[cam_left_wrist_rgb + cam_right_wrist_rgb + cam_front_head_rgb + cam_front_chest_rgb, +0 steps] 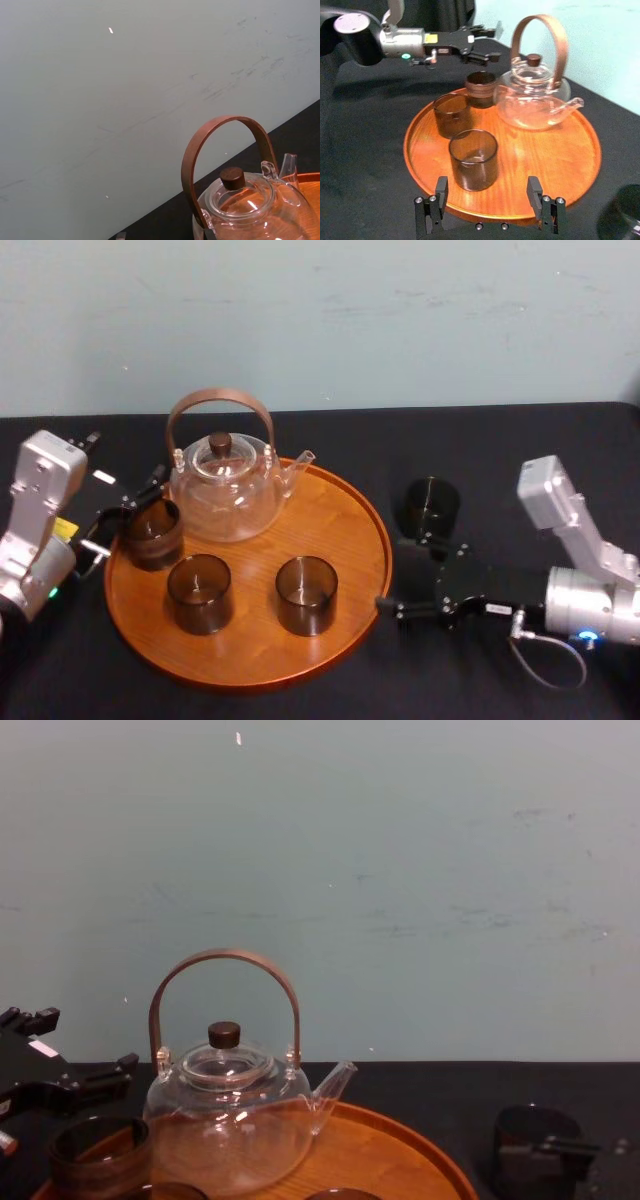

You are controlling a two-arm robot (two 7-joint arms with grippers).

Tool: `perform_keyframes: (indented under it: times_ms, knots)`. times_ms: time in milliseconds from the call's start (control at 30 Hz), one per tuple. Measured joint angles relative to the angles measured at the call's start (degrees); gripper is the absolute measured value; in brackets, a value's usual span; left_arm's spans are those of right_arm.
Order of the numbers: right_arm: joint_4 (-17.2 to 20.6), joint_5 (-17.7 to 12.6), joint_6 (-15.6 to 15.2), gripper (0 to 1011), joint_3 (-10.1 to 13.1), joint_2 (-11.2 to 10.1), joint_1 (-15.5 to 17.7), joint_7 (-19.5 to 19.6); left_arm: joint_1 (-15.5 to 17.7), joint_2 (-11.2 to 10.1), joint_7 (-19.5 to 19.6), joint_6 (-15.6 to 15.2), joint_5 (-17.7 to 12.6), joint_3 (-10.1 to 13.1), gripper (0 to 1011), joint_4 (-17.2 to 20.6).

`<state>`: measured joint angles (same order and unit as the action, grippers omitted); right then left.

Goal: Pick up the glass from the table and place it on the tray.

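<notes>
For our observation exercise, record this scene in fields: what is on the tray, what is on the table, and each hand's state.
On tray: teapot, rear-left glass, front-left glass, front-right glass
On table: fourth glass, right of the tray
Left hand: open, beside the rear-left glass
Right hand: open, empty, at the tray's right edge

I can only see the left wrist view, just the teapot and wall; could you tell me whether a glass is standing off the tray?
Observer: Yes, one dark glass stands on the table, right of the tray.
Operator: Where is the right gripper?
Observer: The right gripper, fingers open, faces the tray's right rim, that glass beside it.
Operator: And the left one?
Observer: The left gripper, fingers open, is above the rear glass on the tray, beside the teapot.
</notes>
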<state>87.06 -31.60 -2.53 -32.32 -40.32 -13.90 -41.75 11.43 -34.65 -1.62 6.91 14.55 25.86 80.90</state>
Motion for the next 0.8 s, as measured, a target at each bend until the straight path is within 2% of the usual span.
perform_keyframes:
  times_ms: [300,500,800]
  knots:
    - [1.3,-1.1,0.1,1002,4.1,-0.7,2.9,5.3,0.0,0.0,0.0,0.0,0.0,0.0,1001,0.0]
    - [0.9,-1.2,-1.7,1002,7.2,0.6,4.1,10.8,0.0,0.0,0.0,0.0,0.0,0.0,1001,0.0]
    - [0.2,-1.1,-4.5,1002,10.3,2.4,4.7,16.1,0.0,0.0,0.0,0.0,0.0,0.0,1001,0.0]
